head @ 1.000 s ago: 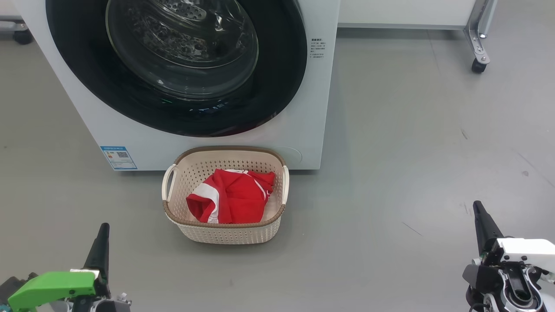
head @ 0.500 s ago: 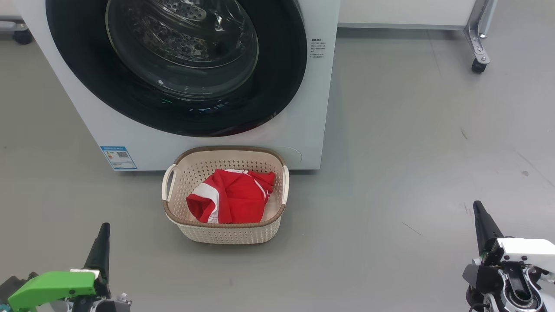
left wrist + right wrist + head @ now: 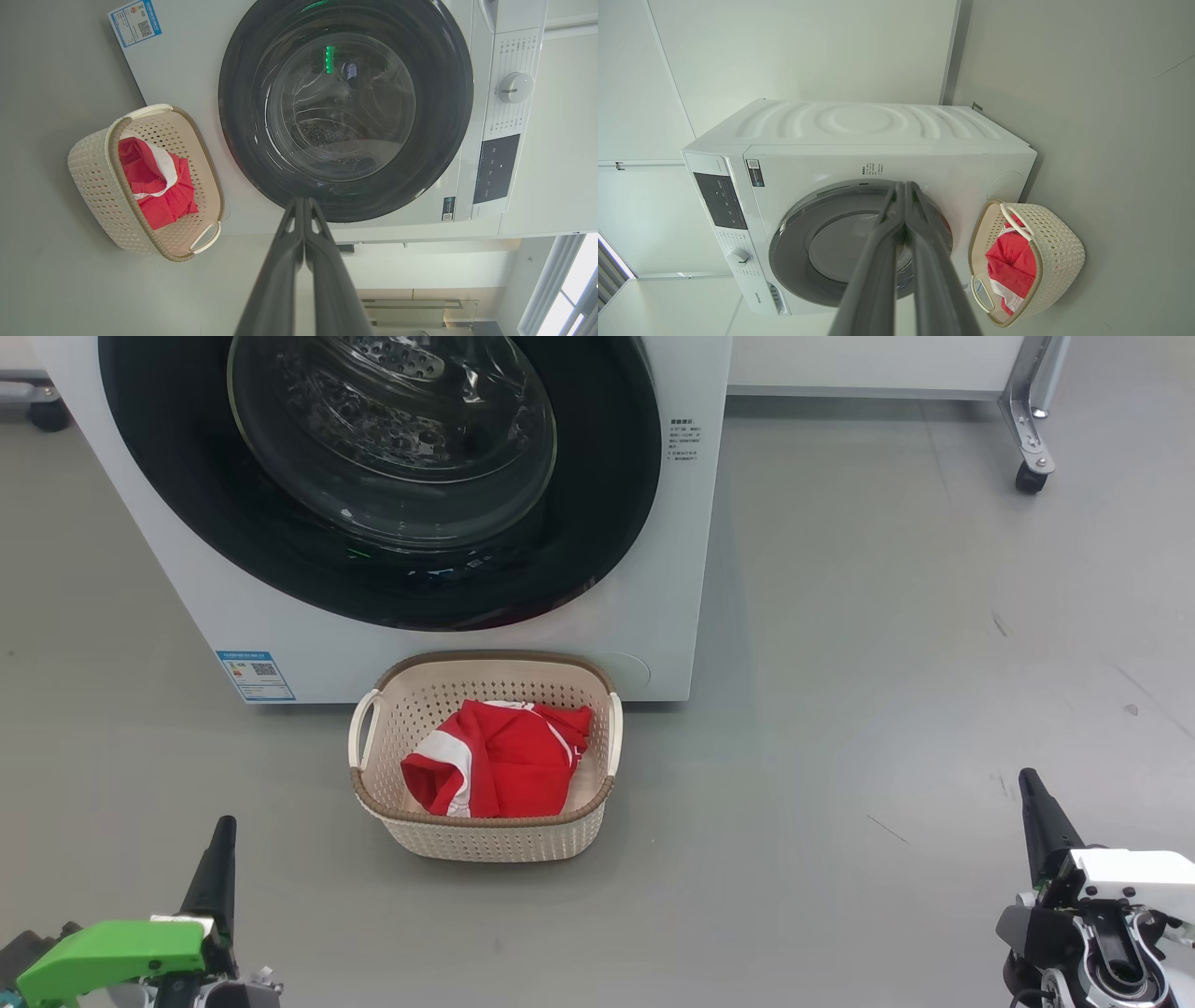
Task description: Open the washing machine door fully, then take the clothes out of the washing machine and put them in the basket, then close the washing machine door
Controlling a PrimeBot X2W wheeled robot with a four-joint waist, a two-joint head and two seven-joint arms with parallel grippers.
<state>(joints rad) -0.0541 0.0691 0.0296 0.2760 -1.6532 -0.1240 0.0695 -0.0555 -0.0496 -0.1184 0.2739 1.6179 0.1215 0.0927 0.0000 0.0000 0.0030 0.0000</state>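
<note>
The washing machine (image 3: 653, 616) fills the top of the head view, and its black-rimmed door (image 3: 392, 476) lies flat against the front. Just below it on the floor stands the cream basket (image 3: 485, 840), with red and white clothes (image 3: 495, 761) lying inside. My left gripper (image 3: 222, 831) is low at the left, shut and empty, well short of the basket. Low at the right, my right gripper (image 3: 1030, 782) is also shut and empty. The left wrist view shows the door (image 3: 345, 107), the basket (image 3: 93, 182) and the clothes (image 3: 154, 186). The right wrist view shows the machine (image 3: 859, 154), the basket (image 3: 1059, 252) and the clothes (image 3: 1013, 261).
Grey floor spreads to the right of the machine. A metal frame leg on a castor (image 3: 1030, 476) stands at the far right, and another castor (image 3: 47, 415) at the far left. A blue label (image 3: 254, 675) sits low on the machine's front.
</note>
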